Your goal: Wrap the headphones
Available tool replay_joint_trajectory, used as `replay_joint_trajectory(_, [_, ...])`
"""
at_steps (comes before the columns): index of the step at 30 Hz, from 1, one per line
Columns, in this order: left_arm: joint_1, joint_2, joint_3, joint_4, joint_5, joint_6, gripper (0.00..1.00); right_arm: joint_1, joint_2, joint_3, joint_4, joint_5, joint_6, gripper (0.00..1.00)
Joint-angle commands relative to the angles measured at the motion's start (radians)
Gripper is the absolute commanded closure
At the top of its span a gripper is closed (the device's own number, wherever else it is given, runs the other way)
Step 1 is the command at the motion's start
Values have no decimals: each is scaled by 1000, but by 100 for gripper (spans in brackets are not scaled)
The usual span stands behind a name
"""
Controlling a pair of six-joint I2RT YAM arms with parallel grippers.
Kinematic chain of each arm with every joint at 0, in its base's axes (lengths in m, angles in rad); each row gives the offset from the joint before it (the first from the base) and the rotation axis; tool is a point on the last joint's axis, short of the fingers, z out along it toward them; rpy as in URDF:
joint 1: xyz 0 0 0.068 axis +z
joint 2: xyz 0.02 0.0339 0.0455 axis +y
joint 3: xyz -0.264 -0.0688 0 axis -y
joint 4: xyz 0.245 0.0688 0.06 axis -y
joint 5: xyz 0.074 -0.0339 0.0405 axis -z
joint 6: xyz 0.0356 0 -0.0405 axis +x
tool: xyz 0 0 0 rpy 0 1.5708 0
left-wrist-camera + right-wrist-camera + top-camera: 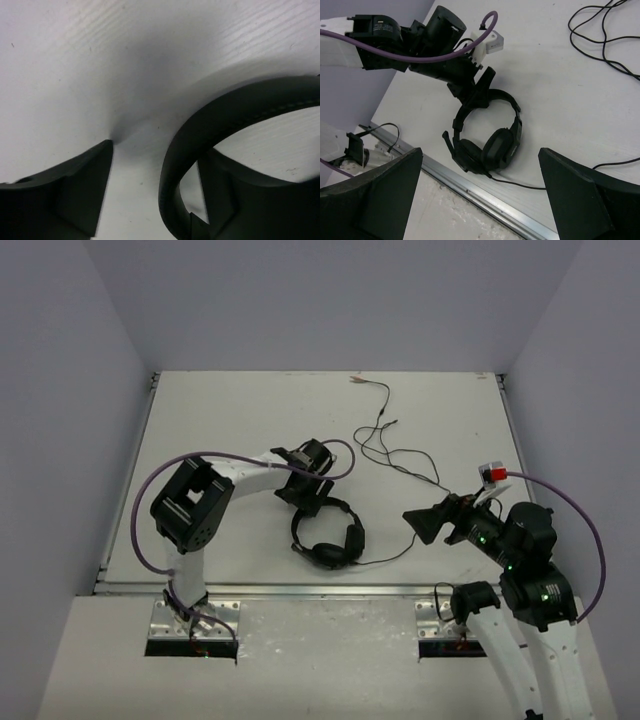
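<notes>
- Headphones [329, 552] lie flat on the table [220, 420], about midway across and close to its near edge. The earcups face the robot and the headband [225, 107] arches away toward the far side.
- Left gripper [152, 150] is down over the top of that arch with its jaws apart and the band running between them. The band sits close against the right finger [250, 200], while bare table shows between it and the left finger [75, 195], so nothing is clamped yet.
- Whether the right finger actually touches the band is hard to judge, since the band covers that edge in the wrist view.
- Right gripper [418, 524] hovers to the right of the headset, jaws spread wide and empty, pointing toward the earcups.
- Cable [400, 455] leaves the earcups along the near edge, runs toward the right gripper, then wanders in loose loops to the far edge, where its plugs [365, 382] lie.
- Judgement: the left arm is placed to pin the headband, and the right arm is the nearer one to the slack cable for winding.
</notes>
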Motion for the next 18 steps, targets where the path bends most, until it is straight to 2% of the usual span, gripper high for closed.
replay_joint_trajectory(1, [4,29,50,58,0,-2,42,-3,5,-13,74,-32,16,1])
replay_joint_trajectory(2, [6,44,50,58,3,-7,45,-1,5,-8,73,-35,15,1])
replay_joint_trajectory(4, [6,57,36,69,14,-11,61,-3,7,-4,64,-36,5,1])
replay_joint_trajectory(5, [6,66,34,71,12,-16,63,-3,2,-2,64,-32,4,1])
replay_joint_trajectory(6, [4,69,34,72,15,-19,76,-3,0,-4,64,-24,1,1])
replay_joint_trajectory(9, [4,46,50,51,14,-40,100,-1,-3,-30,97,-38,10,1])
replay_joint_trajectory(12, [4,-73,19,8,-75,-114,100,-3,-7,-90,219,-98,-1,1])
replay_joint_trajectory(14, [2,-211,-32,-7,-115,-128,100,-3,-15,-166,324,-165,-7,1])
replay_joint_trajectory(15, [1,-265,-48,-21,-129,-129,100,-3,-16,-195,452,-182,8,1])
replay_joint_trajectory(17, [1,-402,-81,-49,-161,-133,100,-3,-1,-284,594,-219,18,1])
replay_joint_trajectory(18, [1,-479,-90,-82,-167,-134,100,-1,46,-318,731,-249,10,1])
